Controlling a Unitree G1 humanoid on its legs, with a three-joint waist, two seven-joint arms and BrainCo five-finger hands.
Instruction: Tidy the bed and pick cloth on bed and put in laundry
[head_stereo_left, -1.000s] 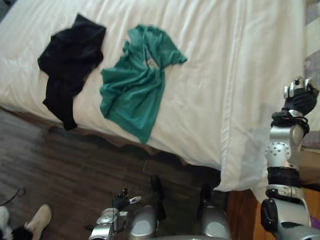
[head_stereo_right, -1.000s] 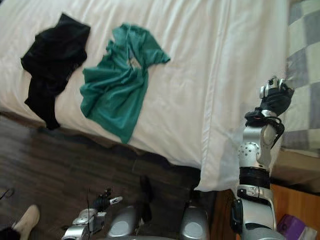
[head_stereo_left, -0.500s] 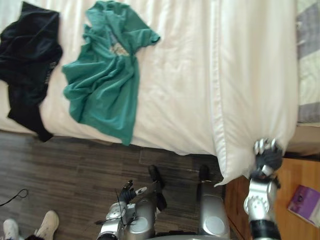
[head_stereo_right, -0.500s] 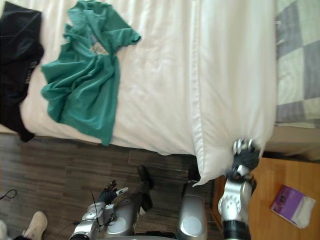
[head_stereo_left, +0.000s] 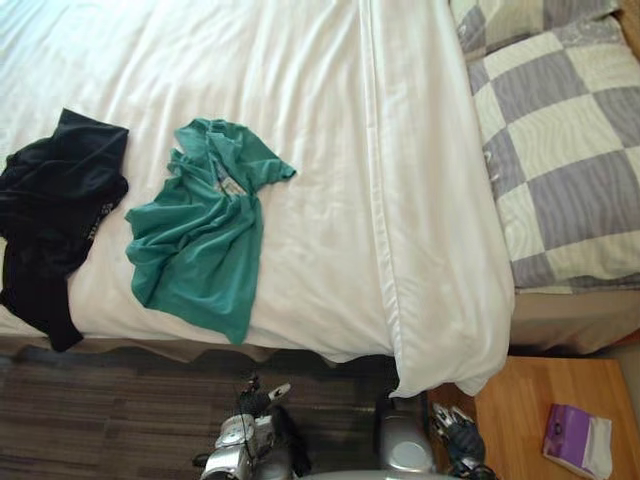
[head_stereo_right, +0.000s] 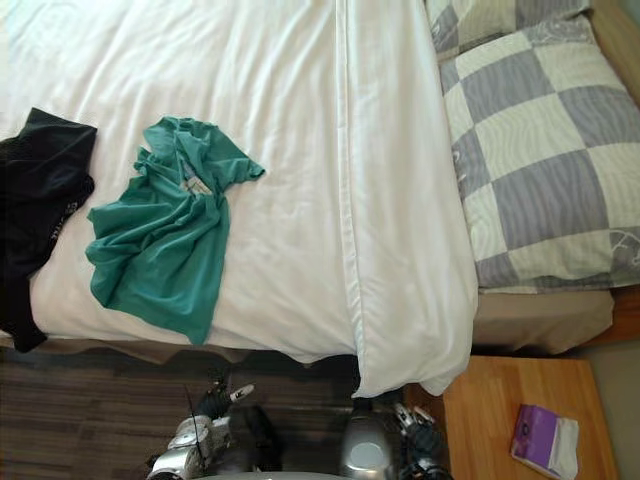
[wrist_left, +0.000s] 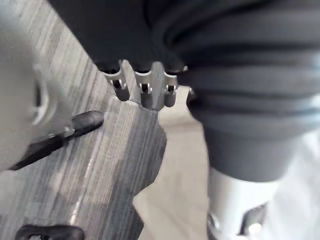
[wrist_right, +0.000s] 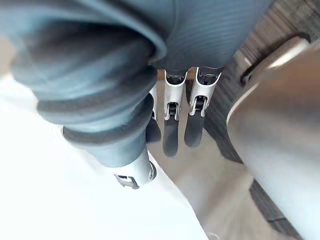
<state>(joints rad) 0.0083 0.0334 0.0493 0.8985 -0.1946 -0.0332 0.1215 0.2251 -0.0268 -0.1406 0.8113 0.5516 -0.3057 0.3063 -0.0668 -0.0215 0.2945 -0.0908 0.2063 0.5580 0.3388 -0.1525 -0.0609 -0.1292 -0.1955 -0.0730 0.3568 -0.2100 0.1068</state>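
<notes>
As it lies, the green shirt (head_stereo_left: 200, 245) points collar-inward — hem edgeward.

Both eye views look almost straight down from high above the long edge of the bed (head_stereo_left: 330, 150). They share the green shirt (head_stereo_left: 200, 240) lying on it, the checked pillow (head_stereo_right: 540, 150) at its head and the wooden nightstand (head_stereo_left: 520, 400) beside it. Each wrist view looks from very close along its own hand, the left hand (wrist_left: 145, 92) and the right hand (wrist_right: 172, 120), toward the floor (wrist_left: 110, 165) beside the bed.
</notes>
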